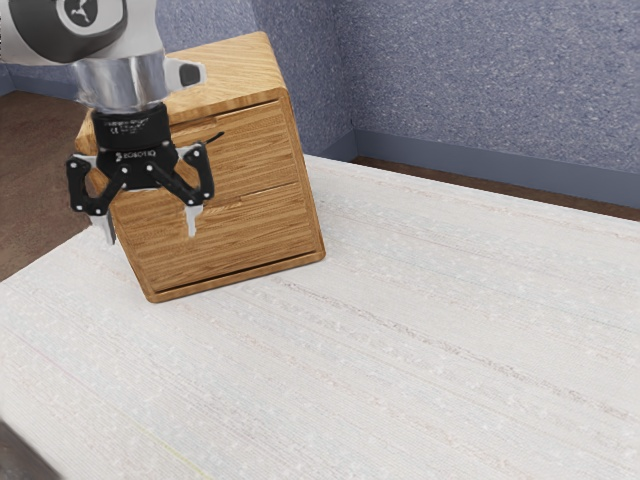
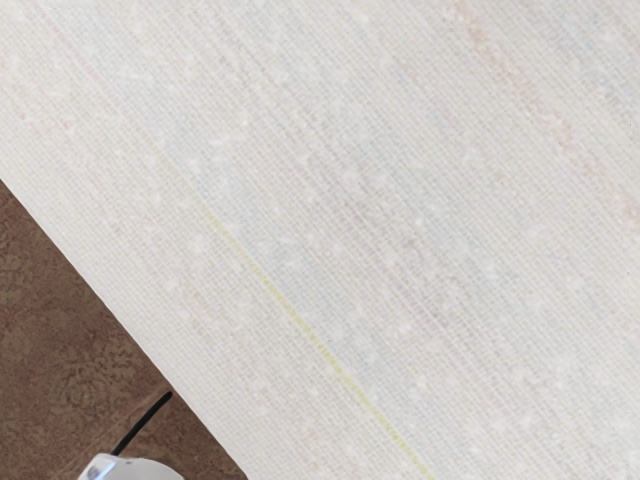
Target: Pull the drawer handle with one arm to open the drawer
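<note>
The tool (image 1: pixel 150 230) hangs with its fingers spread wide and nothing between them, pointing straight down at the surface (image 1: pixel 450 330). The wrist view bears this out: it looks down on bare white surface (image 2: pixel 400 200), with a strip of brown floor (image 2: pixel 60 350) past the surface's edge.

The handle (image 1: pixel 213 137) lies higher than the fingertips and toward the exterior view's right of them, on the upright front of the cabinet (image 1: pixel 270 240). A short dark sliver of it shows just beside the tool's body, and the rest is hidden behind the tool. From that sliver I judge that its long axis runs sideways along the drawer front, roughly level. So the coming move turns on a mismatch. The fingers point down, while the handle sits on a vertical face and has to be met from the front. I judge that the tool must rise, tip toward the face, and set its fingers above and below the bar. I cannot tell how far in front of the face the tool stands.

The drawer (image 1: pixel 255 150) is the upper of two in a light oak-grained cabinet. It stands on the surface near its far corner, turned slightly askew. The drawer front sits flush with the one below, so it looks closed.
</note>
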### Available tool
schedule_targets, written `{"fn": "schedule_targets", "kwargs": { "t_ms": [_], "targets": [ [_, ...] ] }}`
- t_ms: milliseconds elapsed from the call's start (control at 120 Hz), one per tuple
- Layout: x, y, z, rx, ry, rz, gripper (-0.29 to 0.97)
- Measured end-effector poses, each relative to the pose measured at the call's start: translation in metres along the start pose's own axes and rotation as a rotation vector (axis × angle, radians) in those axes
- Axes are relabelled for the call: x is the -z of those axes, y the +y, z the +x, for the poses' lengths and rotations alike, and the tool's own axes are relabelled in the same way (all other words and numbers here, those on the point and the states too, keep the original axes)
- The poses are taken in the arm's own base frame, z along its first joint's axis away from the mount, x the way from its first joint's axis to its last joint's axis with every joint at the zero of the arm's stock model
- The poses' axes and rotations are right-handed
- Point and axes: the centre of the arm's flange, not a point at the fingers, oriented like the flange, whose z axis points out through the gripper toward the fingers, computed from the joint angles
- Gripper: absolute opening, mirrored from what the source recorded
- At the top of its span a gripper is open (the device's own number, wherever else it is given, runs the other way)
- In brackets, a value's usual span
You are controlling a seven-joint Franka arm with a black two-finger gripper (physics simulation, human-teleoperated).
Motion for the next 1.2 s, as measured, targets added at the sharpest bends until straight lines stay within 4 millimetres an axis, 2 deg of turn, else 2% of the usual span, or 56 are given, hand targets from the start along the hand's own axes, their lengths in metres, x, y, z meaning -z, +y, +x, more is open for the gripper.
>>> {"fn": "schedule_targets", "kwargs": {
  "t_ms": [150,208,292,333,467,608,708,917,1000,1058,1117,1200],
  "targets": [
    [0.01,0.007,0.01,0.157,0.084,-0.074,0.66],
    [0.016,0.003,0.013,0.212,0.102,-0.107,0.66],
    [0.057,-0.026,0.015,0.296,0.15,-0.219,0.66],
    [0.072,-0.033,0.013,0.329,0.178,-0.268,0.66],
    [0.084,-0.034,0.023,0.418,0.216,-0.369,0.65],
    [0.073,-0.043,0.05,0.577,0.238,-0.383,0.65],
    [0.062,-0.043,0.056,0.775,0.306,-0.342,0.65],
    [0.028,-0.053,0.057,1.054,0.342,-0.364,0.64],
    [0.028,-0.058,0.055,1.133,0.381,-0.398,0.64],
    [0.036,-0.065,0.044,1.195,0.408,-0.441,0.65],
    [0.034,-0.06,0.045,1.223,0.401,-0.476,0.64],
    [0.023,-0.04,0.054,1.205,0.343,-0.518,0.63]
  ]
}}
